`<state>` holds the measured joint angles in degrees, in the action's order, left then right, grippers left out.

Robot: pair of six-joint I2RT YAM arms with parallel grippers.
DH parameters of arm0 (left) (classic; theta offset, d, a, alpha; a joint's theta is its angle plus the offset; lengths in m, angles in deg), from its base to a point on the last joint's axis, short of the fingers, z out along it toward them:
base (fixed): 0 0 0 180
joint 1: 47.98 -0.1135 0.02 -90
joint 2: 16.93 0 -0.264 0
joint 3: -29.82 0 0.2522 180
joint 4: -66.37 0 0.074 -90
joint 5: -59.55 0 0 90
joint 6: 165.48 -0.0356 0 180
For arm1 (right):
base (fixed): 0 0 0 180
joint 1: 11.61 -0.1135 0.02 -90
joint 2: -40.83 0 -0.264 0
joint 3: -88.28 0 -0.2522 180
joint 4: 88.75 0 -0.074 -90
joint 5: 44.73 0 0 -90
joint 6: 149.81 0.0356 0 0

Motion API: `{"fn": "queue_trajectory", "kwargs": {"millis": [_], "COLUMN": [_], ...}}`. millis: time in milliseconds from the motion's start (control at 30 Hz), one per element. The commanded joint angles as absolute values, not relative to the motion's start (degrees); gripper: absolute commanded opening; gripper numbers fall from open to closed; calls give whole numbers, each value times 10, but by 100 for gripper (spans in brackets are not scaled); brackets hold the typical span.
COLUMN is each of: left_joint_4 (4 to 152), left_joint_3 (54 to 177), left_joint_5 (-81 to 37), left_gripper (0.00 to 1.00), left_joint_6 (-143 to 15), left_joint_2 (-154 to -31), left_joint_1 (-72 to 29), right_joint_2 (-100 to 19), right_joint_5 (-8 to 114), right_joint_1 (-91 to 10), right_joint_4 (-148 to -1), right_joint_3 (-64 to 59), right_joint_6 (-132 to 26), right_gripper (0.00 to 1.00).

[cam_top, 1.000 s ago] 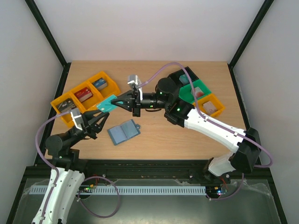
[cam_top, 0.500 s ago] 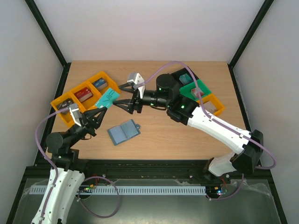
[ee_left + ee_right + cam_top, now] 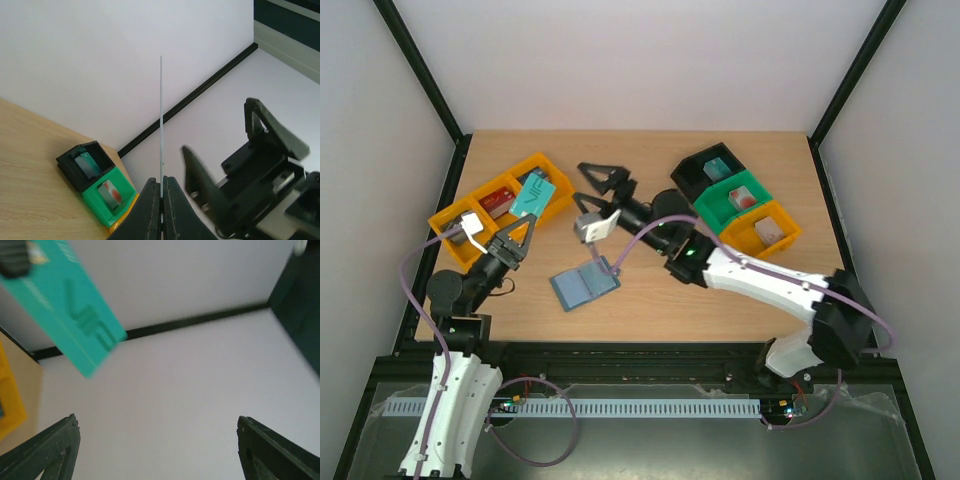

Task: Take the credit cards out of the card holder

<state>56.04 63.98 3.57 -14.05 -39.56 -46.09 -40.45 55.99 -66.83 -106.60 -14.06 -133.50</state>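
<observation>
Top view. Teal credit card raised off the table, pinched at its near edge by the left gripper, fingers clenched on it. Behind and under the card, a row of orange trays, partly covered by it; small boxes in them, one of them red. Right of the card and clear of it, the right gripper, jaws released and spread wide. Nearer than the card and to its right, well apart, the card holder, open flat on the table, paler inside up. Impossible to tell whether anything sits in its pockets. Far right of the card, a black tray and a green tray.

Left wrist view. Card edge-on, just a thin upright line. Lower end hidden between the two fingers pressed shut against its faces. Right of the card, the right gripper, blurred and cut off by the frame. Low and left of the card, the black and green trays.

Right wrist view. Card's face slanting in from the upper left, blurred, print unreadable, upper end cut off by the frame. A dark smear at that corner, too vague to name. Below the card and apart from it, only the fingertips in the bottom corners, set wide.
</observation>
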Motion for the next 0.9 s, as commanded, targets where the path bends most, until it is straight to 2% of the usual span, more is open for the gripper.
{"fn": "queue_trajectory", "kwargs": {"millis": [0, 200, 367, 533, 867], "left_joint_4": [537, 539, 524, 531, 513], "left_joint_3": [640, 636, 635, 633, 638], "left_joint_5": [36, 35, 52, 69, 111], "left_gripper": [2, 2, 2, 2, 2], "left_joint_6": [-104, -101, -110, -114, -154], "left_joint_2": [-393, -392, -391, -390, -395], "left_joint_1": [-467, -468, -468, -468, -462], "right_joint_2": [-459, -499, -530, -556, -569], "right_joint_5": [576, 596, 593, 584, 571], "right_joint_1": [-710, -738, -742, -742, -741], "right_joint_4": [-1273, -1303, -1298, -1307, -1301], "right_joint_3": [-156, -172, -157, -128, -113], "right_joint_6": [-1683, -1785, -1794, -1796, -1799], "right_gripper": [82, 81, 77, 58, 39]}}
